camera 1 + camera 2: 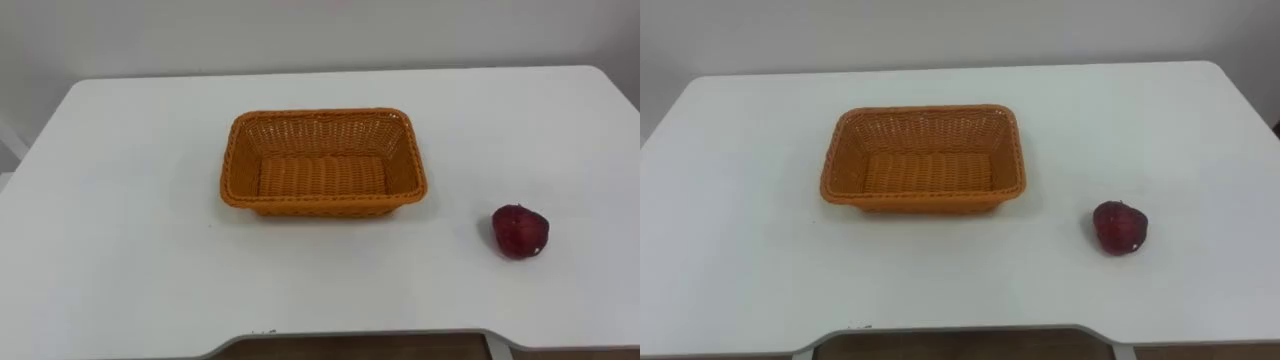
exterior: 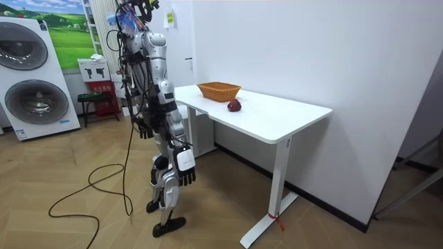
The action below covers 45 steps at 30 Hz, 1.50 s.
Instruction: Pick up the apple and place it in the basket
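Note:
A dark red apple [image 1: 519,231] lies on the white table [image 1: 120,250], to the right of an orange wicker basket [image 1: 238,160] and a little nearer to me. The basket is empty and sits at the table's middle. In the room view I stand at the table's long side, facing the basket [image 2: 219,90] and the apple [image 2: 234,105]. Both arms hang at my sides, below the tabletop. My right hand [image 2: 185,174] is on the side towards the camera, my left hand [image 2: 144,129] on the far side. Both hang with relaxed fingers and hold nothing.
The table stands against a white wall, and its front edge [image 1: 350,338] is just below me. Two washing machines [image 2: 34,90] and a small dark stool [image 2: 97,100] stand behind me at the room view's left. Wooden floor surrounds the table.

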Available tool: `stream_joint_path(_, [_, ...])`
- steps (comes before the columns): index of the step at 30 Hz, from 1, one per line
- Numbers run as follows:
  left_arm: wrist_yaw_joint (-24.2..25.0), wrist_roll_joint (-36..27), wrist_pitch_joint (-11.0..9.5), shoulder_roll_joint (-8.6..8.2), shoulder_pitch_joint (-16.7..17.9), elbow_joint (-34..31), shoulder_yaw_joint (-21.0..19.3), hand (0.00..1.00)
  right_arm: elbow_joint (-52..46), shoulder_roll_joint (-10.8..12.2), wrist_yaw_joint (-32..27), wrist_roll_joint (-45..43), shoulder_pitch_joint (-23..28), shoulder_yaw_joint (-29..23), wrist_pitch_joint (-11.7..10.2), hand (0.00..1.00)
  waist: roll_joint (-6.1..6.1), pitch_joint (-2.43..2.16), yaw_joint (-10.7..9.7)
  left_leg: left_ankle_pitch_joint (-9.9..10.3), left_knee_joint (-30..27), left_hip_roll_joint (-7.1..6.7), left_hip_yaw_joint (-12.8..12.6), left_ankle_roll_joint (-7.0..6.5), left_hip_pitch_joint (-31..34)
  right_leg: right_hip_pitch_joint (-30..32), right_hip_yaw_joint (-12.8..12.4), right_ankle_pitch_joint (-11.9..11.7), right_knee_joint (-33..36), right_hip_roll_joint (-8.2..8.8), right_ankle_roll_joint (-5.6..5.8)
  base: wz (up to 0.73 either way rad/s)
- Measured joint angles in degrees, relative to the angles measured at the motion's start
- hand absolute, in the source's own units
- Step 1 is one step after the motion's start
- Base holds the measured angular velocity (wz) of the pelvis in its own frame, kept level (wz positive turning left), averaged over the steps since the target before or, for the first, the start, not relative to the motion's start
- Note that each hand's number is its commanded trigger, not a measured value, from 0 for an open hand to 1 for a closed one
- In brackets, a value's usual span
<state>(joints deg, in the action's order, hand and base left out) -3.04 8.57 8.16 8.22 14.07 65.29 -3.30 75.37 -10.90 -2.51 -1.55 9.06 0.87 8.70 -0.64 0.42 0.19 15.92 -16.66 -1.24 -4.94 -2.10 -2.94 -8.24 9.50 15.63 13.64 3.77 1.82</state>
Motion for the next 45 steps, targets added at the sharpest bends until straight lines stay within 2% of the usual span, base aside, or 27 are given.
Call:
stream_joint_path(6, [0.0,-0.1,0.0,-0.05,0.0,0.1,0.0,0.0,0.2,0.1,-0.2,0.6,0.0,0.1,0.0,0.0,0.03,0.01,0.2,0.0,0.0,0.01,0.0,0.0,-0.1,0.0,-0.1,0.0,0.0,0.0,0.0,0.0])
stream_joint_path(10, [-0.4,0.1,0.0,-0.45,-0.2,0.1,-0.7,0.0,0.1,0.3,-2.1,5.3,-0.1,-0.3,-0.1,0.0,0.03,0.03,0.2,0.0,0.0,0.05,-0.3,0.01,-0.4,0.1,-0.3,0.0,0.0,0.0,0.0,-0.03])
stream_joint_path(13, [-1.2,-0.2,-0.3,-0.59,0.3,0.1,-1.3,0.0,-0.5,0.5,-4.7,15.6,-0.3,-4.1,-1.3,0.0,-0.07,0.02,0.2,0.0,0.5,0.31,-1.1,0.03,-0.7,-0.1,-0.9,0.0,0.1,-0.14,0.0,-0.11])
stream_joint_path(14, [-1.8,-0.8,-0.9,-0.58,0.4,0.2,-1.3,0.0,-1.8,0.8,-6.0,21.6,0.0,-5.5,-1.6,0.0,-0.23,0.07,0.2,0.0,0.6,0.37,-1.2,0.05,-0.7,0.0,-1.0,0.0,0.1,-0.19,-0.04,-0.05])
stream_joint_path(16, [-2.3,-2.2,-2.2,-0.58,0.8,0.1,-1.7,0.0,-4.7,1.1,-8.7,31.7,0.0,-10.6,-2.0,0.0,-0.37,0.08,-0.8,0.0,-0.1,0.36,-1.2,0.05,-0.7,-0.1,-1.0,0.0,0.0,-0.2,-0.06,0.0])
stream_joint_path(17, [-2.5,-2.3,-2.6,-0.61,0.8,0.1,-2.3,0.0,-5.4,1.1,-9.3,34.1,-0.1,-12.0,-2.4,0.0,-0.38,0.09,-1.4,0.0,-0.1,0.34,-1.2,0.05,-0.7,-0.2,-0.9,0.0,0.0,-0.19,-0.06,0.04])
stream_joint_path(19, [-3.2,-2.3,-4.6,-0.53,1.1,0.1,-5.8,0.0,-9.5,1.3,-12.6,44.4,0.2,-17.7,-4.5,0.0,-0.79,0.03,-1.9,0.0,0.2,0.33,-1.3,0.06,-0.9,-0.3,-0.9,0.0,0.0,-0.19,-0.05,0.0])
stream_joint_path(21, [-4.0,-2.4,-5.6,-0.32,1.4,0.0,-8.2,0.0,-13.6,1.3,-16.2,50.9,0.3,-21.8,-5.9,0.0,-0.97,0.13,-2.5,0.0,0.7,0.32,-1.3,0.06,-1.3,-0.5,-1.1,0.0,0.0,-0.21,-0.05,-0.02])
stream_joint_path(23, [-4.7,-3.5,-6.2,0.25,2.3,-0.5,-9.1,0.0,-17.8,1.3,-19.7,55.6,0.3,-24.7,-7.7,0.0,-1.04,0.27,-3.2,0.0,1.0,0.28,-1.4,0.09,-1.6,-0.8,-1.2,0.0,-0.2,-0.24,-0.05,0.0])
stream_joint_path(25, [-5.5,-4.4,-6.7,0.76,2.7,-0.5,-9.6,0.0,-22.6,1.2,-24.2,59.9,0.4,-27.2,-10.2,0.0,-1.41,0.19,-3.6,0.0,1.0,0.29,-1.4,0.1,-1.6,-0.8,-1.3,0.0,-0.2,-0.25,-0.04,0.0])
stream_joint_path(27, [-5.6,-4.5,-7.4,1.24,3.2,-0.5,-9.7,0.0,-25.6,1.1,-28.0,60.1,0.3,-29.2,-11.6,0.0,-1.4,0.2,-4.1,0.0,0.9,0.27,-1.4,0.1,-1.6,-0.8,-1.3,0.0,-0.2,-0.24,-0.04,0.0])
stream_joint_path(31, [-6.0,-4.3,-8.5,1.62,4.3,-1.3,-10.1,0.0,-34.1,1.1,-36.1,59.5,0.7,-29.9,-14.6,0.0,-1.63,-0.12,-4.8,0.0,1.0,0.29,-1.5,0.1,-0.9,0.1,-1.4,0.0,0.1,-0.25,-0.04,0.0])
stream_joint_path(36, [-6.6,-3.9,-9.1,1.83,4.3,-1.4,-10.1,0.0,-45.2,1.0,-49.2,52.7,1.1,-31.4,-18.8,0.0,-1.82,-0.48,-4.5,-0.1,0.8,0.31,-1.7,0.21,-0.3,0.9,-1.5,0.0,0.0,-0.27,-0.04,-0.02])
stream_joint_path(37, [-6.5,-3.9,-9.1,1.83,4.3,-1.4,-9.5,0.0,-48.2,1.0,-52.3,49.9,1.0,-31.4,-19.4,0.0,-1.66,-0.81,-4.6,-0.1,0.6,0.28,-1.6,0.2,0.3,1.1,-1.4,0.0,0.1,-0.26,-0.04,0.0])
stream_joint_path(41, [-6.6,-2.9,-9.5,1.85,4.2,-1.4,-9.3,0.0,-54.9,0.9,-58.4,38.3,1.0,-31.3,-21.0,0.0,-1.51,-0.8,-4.3,-0.2,0.3,0.25,-1.5,0.2,0.4,1.4,-1.4,-0.1,-0.1,-0.26,-0.04,0.0])
stream_joint_path(43, [-6.6,-0.9,-9.8,1.85,4.1,-1.4,-8.9,0.0,-59.9,0.9,-61.5,26.6,1.2,-30.1,-21.3,0.0,-1.24,-0.84,-4.0,-0.2,0.3,0.28,-1.5,0.22,0.8,2.0,-1.3,-0.1,0.0,-0.26,-0.04,0.0])
stream_joint_path(45, [-6.6,-0.4,-10.0,1.97,4.0,-1.1,-8.7,0.0,-63.5,0.9,-62.9,18.5,1.2,-29.4,-21.7,0.0,-1.14,-0.8,-3.9,-0.4,0.2,0.3,-1.5,0.28,1.3,2.6,-1.3,-0.2,0.1,-0.27,-0.14,0.0])
